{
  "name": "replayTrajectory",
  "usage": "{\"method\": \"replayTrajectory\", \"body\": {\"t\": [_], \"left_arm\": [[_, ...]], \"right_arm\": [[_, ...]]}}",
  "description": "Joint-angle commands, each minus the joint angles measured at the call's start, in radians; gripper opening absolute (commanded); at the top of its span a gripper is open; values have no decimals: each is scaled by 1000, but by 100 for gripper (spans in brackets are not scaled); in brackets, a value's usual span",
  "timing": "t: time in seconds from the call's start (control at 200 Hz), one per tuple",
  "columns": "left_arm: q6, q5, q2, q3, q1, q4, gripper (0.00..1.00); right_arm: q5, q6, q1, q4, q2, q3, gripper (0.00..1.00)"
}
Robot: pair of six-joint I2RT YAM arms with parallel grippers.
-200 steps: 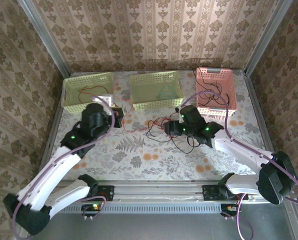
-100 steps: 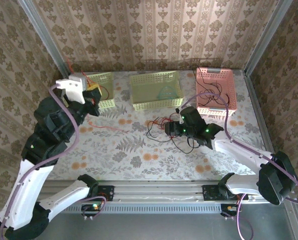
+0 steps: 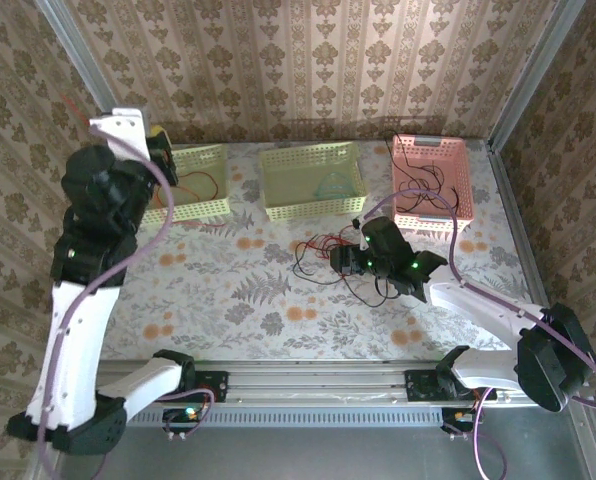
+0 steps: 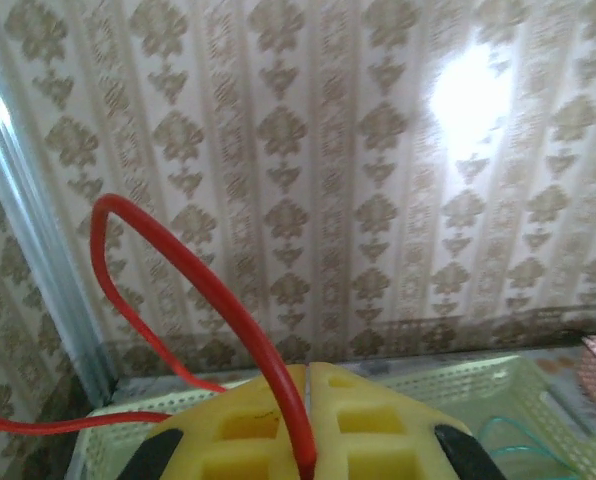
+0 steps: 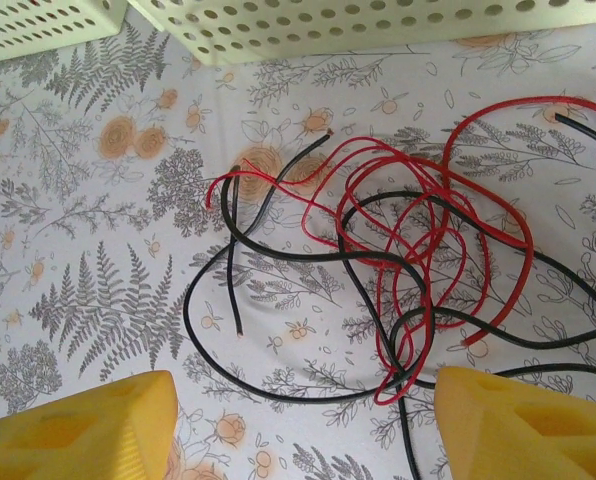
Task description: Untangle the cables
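Observation:
A tangle of thin red and black cables (image 3: 321, 256) lies mid-table; in the right wrist view the tangle (image 5: 408, 250) spreads just beyond my fingers. My right gripper (image 3: 344, 259) hovers low at its right side, open (image 5: 303, 400), with only a black loop on the cloth between the yellow fingers. My left gripper (image 3: 154, 136) is raised high at the far left above the left basket, shut (image 4: 309, 372) on a red cable (image 4: 203, 275) that arches up and left from the pads. More red cable (image 3: 206, 186) lies in that basket.
Three baskets line the back: a pale green one (image 3: 193, 210) at left, a green one (image 3: 308, 208) in the middle holding a teal cable (image 3: 330, 186), and a pink one (image 3: 465, 180) at right with black cables (image 3: 418, 200). Patterned walls close in at the back, left and right.
My left arm has risen higher above the left basket, still holding a red cable. The right arm has barely moved.

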Motion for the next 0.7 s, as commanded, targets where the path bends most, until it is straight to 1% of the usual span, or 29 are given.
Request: {"method": "replayTrajectory", "body": {"t": [0.0,0.07,0.13,0.205,0.305,0.445,0.6,0.695], "left_arm": [[-105,134,66,33,124,57,0],[-141,132,112,17,185,123,0],[-174,161,161,23,238,171,0],[-216,179,246,79,295,184,0],[-301,266,365,172,373,179,0],[-332,319,493,216,419,246,0],[-337,357,645,283,444,245,0],[-332,369,703,284,454,249,0]], "right_arm": [[18,4,3,42,11,-28,70],[23,15,3,69,16,-46,70],[25,20,3,81,24,-52,70],[25,22,3,87,33,-56,70],[11,37,3,116,58,-70,70],[-13,52,4,137,102,-71,70],[-10,68,5,172,120,-84,70],[-12,68,4,175,131,-82,69]]}}
